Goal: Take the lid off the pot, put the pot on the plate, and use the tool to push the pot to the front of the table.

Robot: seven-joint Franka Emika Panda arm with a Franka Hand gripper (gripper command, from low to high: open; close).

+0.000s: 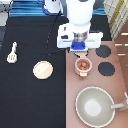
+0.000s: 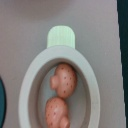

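The pot (image 1: 83,65) stands on the pinkish-brown stove top (image 1: 73,85), not on the black desk (image 1: 30,30), with its mouth uncovered and its reddish inside showing. From the exterior view, what lies inside is hard to make out. The wrist view looks straight down into the pot (image 2: 30,85), where two speckled pink lumps (image 2: 64,80) lie touching each other, the lower one cut off by the frame edge. A pale green tab (image 2: 61,37) juts from the rim.

The pincer (image 1: 80,51) hangs just beside the pot, toward the exterior view's top, and its white body hides the stove behind it. Whether it is open or closed cannot be told, but it holds nothing.

Two black burners (image 1: 106,69) lie to the exterior view's right of the pot. A large grey sink basin sits toward the bottom, its tap reaching the right edge.

On the desk, the plate (image 1: 43,69) lies bare to the exterior view's left of the pot. The tool (image 1: 12,52) lies further left, well apart.
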